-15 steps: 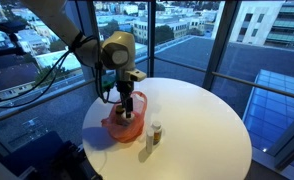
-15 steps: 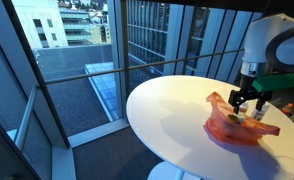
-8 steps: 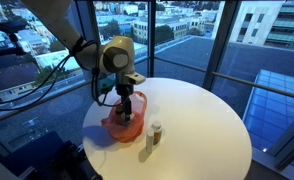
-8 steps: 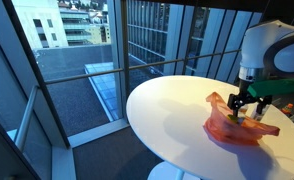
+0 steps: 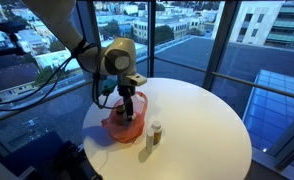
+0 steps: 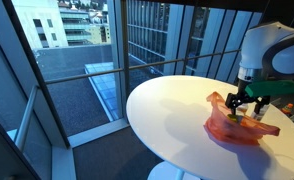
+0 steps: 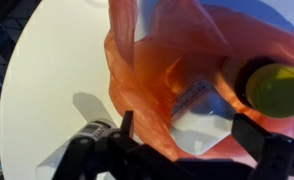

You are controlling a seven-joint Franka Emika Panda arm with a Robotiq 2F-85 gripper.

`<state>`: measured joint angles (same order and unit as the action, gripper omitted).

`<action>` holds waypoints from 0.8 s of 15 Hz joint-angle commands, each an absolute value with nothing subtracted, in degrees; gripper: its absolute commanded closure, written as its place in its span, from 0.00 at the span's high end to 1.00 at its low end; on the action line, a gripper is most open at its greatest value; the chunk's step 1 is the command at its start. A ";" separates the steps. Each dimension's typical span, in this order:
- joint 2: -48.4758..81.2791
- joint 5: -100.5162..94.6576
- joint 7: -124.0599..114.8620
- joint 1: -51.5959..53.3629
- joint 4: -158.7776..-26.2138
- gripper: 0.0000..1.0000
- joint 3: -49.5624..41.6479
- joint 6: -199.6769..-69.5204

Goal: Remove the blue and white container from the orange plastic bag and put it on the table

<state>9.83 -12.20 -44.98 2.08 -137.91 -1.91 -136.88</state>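
An orange plastic bag point(image 5: 123, 125) lies on the round white table point(image 5: 192, 115); it also shows in an exterior view point(image 6: 239, 127) and fills the wrist view point(image 7: 147, 75). Inside its mouth I see a blue and white container point(image 7: 197, 100) and a jar with a yellow lid point(image 7: 274, 88). My gripper point(image 7: 192, 140) is open, its fingers straddling the bag's opening just above the container. In both exterior views the gripper point(image 5: 125, 103) point(image 6: 244, 108) hangs low over the bag.
A small bottle with a brown band point(image 5: 155, 131) stands on the table right beside the bag. The table is round with edges all around point(image 6: 147, 130). Glass window walls and railings stand behind it.
The gripper has sunk slightly toward the bag's opening. The bag and bottle have not moved.
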 commanded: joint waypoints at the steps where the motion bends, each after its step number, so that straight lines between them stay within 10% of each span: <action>1: 10.90 -13.40 -46.51 2.99 -137.16 1.00 -2.79 -138.40; 12: 9.87 -13.26 -47.02 3.32 -137.14 1.00 -2.85 -138.98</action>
<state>10.15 -12.20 -45.28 2.32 -137.48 -2.02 -138.74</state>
